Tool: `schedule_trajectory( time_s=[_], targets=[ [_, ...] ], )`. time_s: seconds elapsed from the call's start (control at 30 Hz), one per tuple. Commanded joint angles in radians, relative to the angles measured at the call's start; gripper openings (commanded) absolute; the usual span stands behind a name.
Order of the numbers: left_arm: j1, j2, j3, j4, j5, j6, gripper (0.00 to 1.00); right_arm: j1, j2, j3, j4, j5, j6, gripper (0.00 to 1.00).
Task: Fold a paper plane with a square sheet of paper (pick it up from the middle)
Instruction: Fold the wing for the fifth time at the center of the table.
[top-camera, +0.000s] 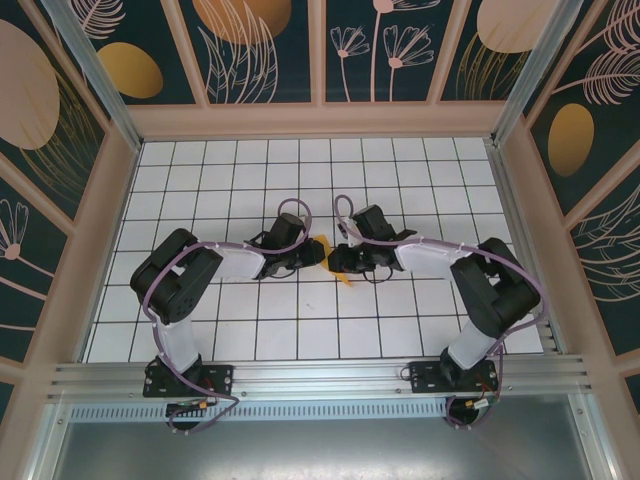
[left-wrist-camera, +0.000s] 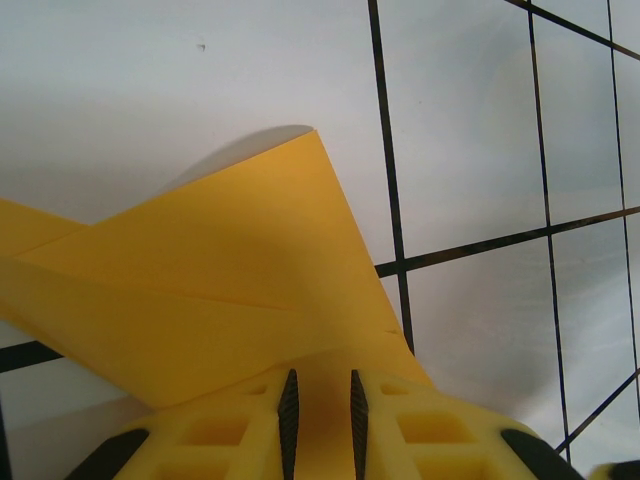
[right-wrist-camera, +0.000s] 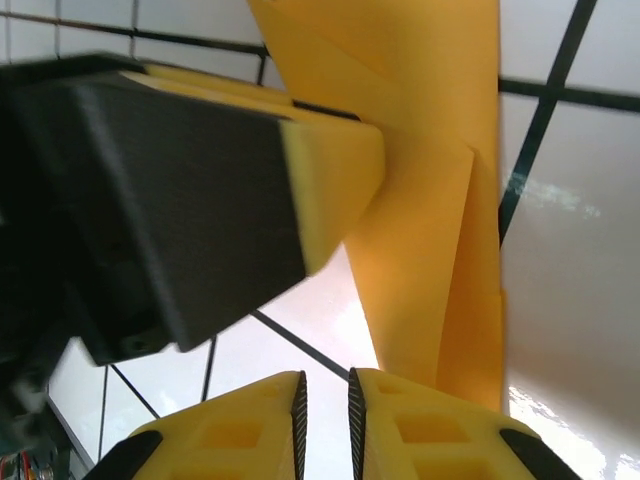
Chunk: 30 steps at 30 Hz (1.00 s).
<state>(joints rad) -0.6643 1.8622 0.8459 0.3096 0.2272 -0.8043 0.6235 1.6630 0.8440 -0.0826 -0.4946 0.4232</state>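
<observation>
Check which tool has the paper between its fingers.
Left tool: the orange paper runs straight into its finger gap. At the right tool it passes beside the gap.

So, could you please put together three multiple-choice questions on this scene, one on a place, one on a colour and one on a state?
1. Where does the paper lie on the table?
A: at the far left corner.
B: near the middle, between the left hand and the right hand.
C: at the near right corner.

2. What colour is the paper?
A: white.
B: blue.
C: orange-yellow.

3. What state is the paper in?
A: folded, with creases.
B: a flat, unfolded square.
C: crumpled into a ball.

Answers:
1 B, the top view shows it where the two arms meet.
2 C, plain in both wrist views.
3 A, the left wrist view shows overlapping layers and crease lines.
</observation>
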Motion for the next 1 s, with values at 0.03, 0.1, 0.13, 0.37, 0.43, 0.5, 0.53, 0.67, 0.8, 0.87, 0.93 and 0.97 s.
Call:
schedule_trajectory(
  time_s=[0.03, 0.1, 0.13, 0.37, 0.43, 0.5, 0.53, 0.67, 0.8, 0.87, 0.93, 0.97],
  targets=[
    [0.005, 0.084, -0.006, -0.072, -0.077, 0.016, 0.25, -0.013, 0.023, -0.019, 0.038, -0.071, -0.021, 0.22],
    [0.004, 0.084, -0.005, -0.072, -0.077, 0.016, 0.25, -0.018, 0.027, -0.034, 0.036, -0.073, -0.027, 0.22],
    [0.005, 0.084, -0.005, -0.072, -0.078, 0.017, 0.25, -0.02, 0.029, -0.042, 0.035, -0.075, -0.029, 0.22],
    [0.004, 0.087, -0.002, -0.077, -0.082, 0.016, 0.25, -0.035, 0.029, -0.069, 0.006, -0.073, -0.058, 0.22],
    [0.006, 0.087, -0.001, -0.081, -0.086, 0.017, 0.25, -0.036, 0.029, -0.072, 0.0, -0.079, -0.064, 0.22],
    [0.004, 0.086, -0.001, -0.081, -0.087, 0.015, 0.25, -0.038, 0.025, -0.076, -0.002, -0.089, -0.069, 0.22],
    [0.004, 0.085, -0.001, -0.081, -0.087, 0.016, 0.26, -0.039, 0.024, -0.077, -0.004, -0.094, -0.072, 0.22],
    [0.004, 0.086, 0.002, -0.084, -0.088, 0.017, 0.25, -0.04, 0.027, -0.078, -0.013, -0.101, -0.08, 0.22],
    [0.004, 0.086, 0.003, -0.087, -0.089, 0.017, 0.26, -0.042, 0.025, -0.086, -0.023, -0.101, -0.089, 0.21],
    [0.005, 0.086, 0.002, -0.088, -0.089, 0.017, 0.25, -0.043, 0.025, -0.092, -0.029, -0.101, -0.093, 0.21],
    [0.005, 0.085, 0.002, -0.087, -0.089, 0.017, 0.25, -0.045, 0.027, -0.101, -0.032, -0.102, -0.098, 0.21],
    [0.004, 0.086, 0.002, -0.088, -0.091, 0.017, 0.25, -0.045, 0.027, -0.104, -0.032, -0.102, -0.099, 0.21]
  ],
)
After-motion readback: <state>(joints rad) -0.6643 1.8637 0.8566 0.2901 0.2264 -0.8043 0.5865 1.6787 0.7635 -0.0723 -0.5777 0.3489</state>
